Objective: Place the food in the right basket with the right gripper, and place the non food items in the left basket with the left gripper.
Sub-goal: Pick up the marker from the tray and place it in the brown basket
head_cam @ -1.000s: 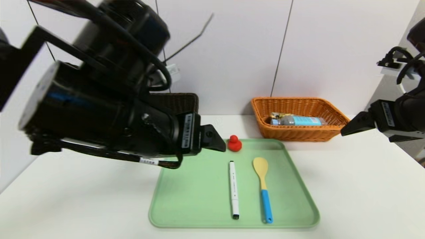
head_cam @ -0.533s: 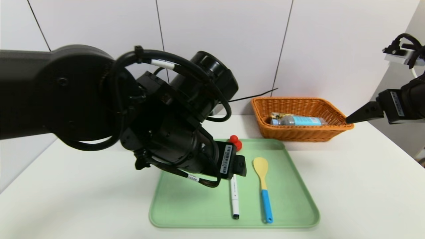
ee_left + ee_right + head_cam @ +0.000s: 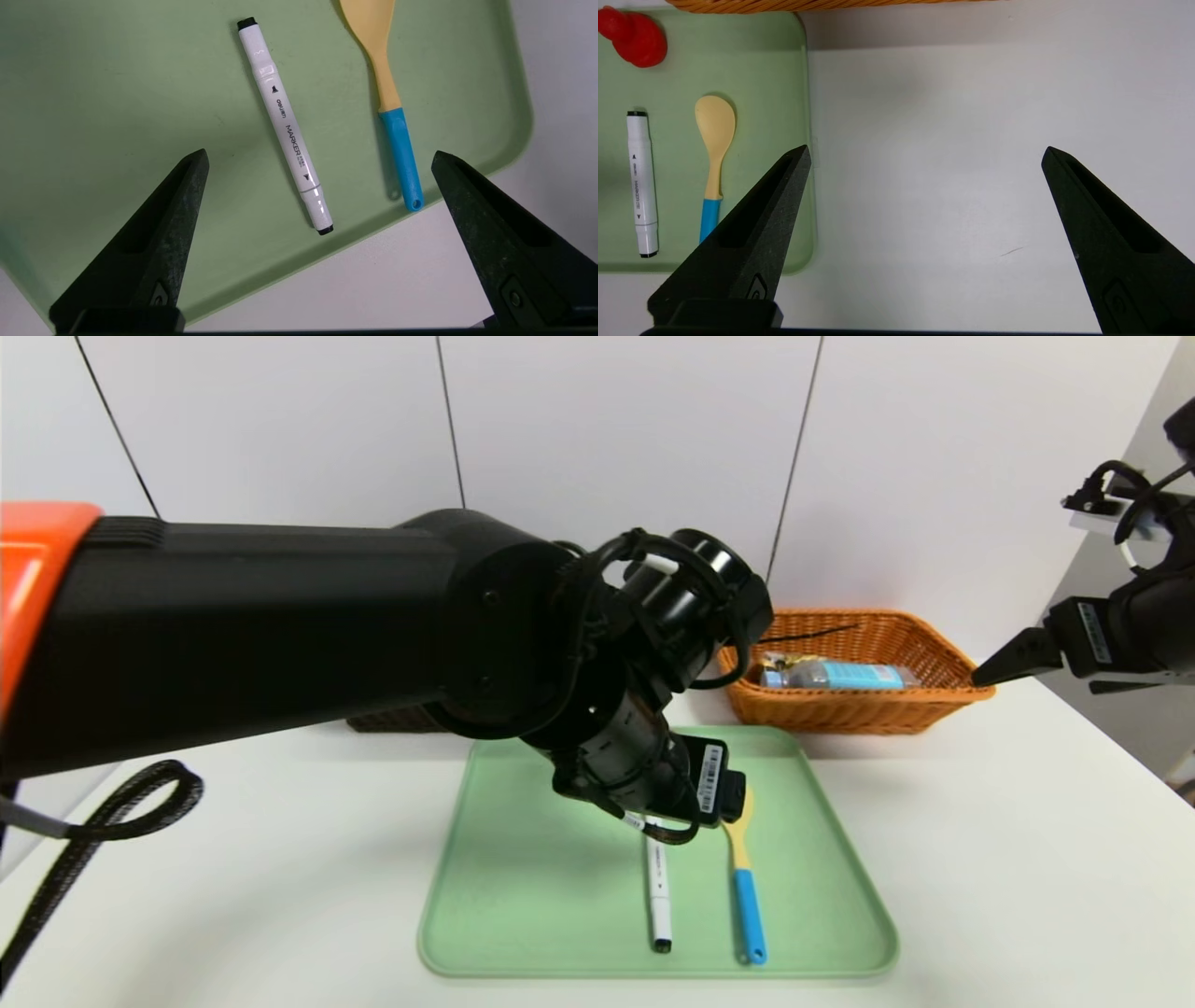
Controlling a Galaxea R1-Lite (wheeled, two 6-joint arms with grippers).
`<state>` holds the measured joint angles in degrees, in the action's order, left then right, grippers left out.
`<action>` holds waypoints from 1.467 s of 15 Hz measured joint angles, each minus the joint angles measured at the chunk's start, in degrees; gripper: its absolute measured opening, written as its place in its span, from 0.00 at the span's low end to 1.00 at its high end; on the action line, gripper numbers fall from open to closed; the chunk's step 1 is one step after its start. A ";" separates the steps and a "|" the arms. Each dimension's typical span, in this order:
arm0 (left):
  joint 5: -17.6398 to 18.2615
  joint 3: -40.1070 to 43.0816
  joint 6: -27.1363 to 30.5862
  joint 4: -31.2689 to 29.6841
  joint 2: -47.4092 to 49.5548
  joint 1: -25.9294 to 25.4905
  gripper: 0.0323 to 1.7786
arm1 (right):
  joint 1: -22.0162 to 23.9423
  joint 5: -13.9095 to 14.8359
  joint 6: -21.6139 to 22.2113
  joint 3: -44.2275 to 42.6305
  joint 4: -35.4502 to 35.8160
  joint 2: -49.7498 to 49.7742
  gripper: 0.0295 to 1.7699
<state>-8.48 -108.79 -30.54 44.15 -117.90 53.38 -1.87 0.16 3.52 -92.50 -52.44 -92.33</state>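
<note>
Smooth green tray point(image 3: 822, 896) (rounded corners), slim white marker point(image 3: 285, 126).

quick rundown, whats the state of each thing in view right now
left gripper: open, above the tray, holding nothing
right gripper: open, off to the side, holding nothing
marker: capped, lying flat on the tray
spoon: lying flat beside the marker
right basket: holds a packet

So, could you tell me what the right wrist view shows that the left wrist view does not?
Only the right wrist view shows the red toy, the orange basket's rim and the open right gripper over bare table. Only the left wrist view shows the open left gripper above the tray. Both show the marker, the spoon and the green tray.
</note>
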 joint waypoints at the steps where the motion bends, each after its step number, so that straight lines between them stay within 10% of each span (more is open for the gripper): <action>1: -1.05 -1.60 -0.79 1.87 -1.60 0.04 0.95 | 0.18 -0.02 -0.02 0.33 0.16 0.05 0.97; 4: -5.81 -3.08 -1.73 2.89 -5.40 0.13 0.95 | 0.57 -0.02 0.00 1.46 0.18 0.41 0.97; 22: -5.99 -3.36 -6.23 3.17 -11.46 0.04 0.95 | 1.82 0.09 -0.09 5.96 4.84 0.66 0.97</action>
<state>-14.47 -112.15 -36.77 47.32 -129.35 53.42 -0.05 0.24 3.44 -86.54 -47.60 -91.67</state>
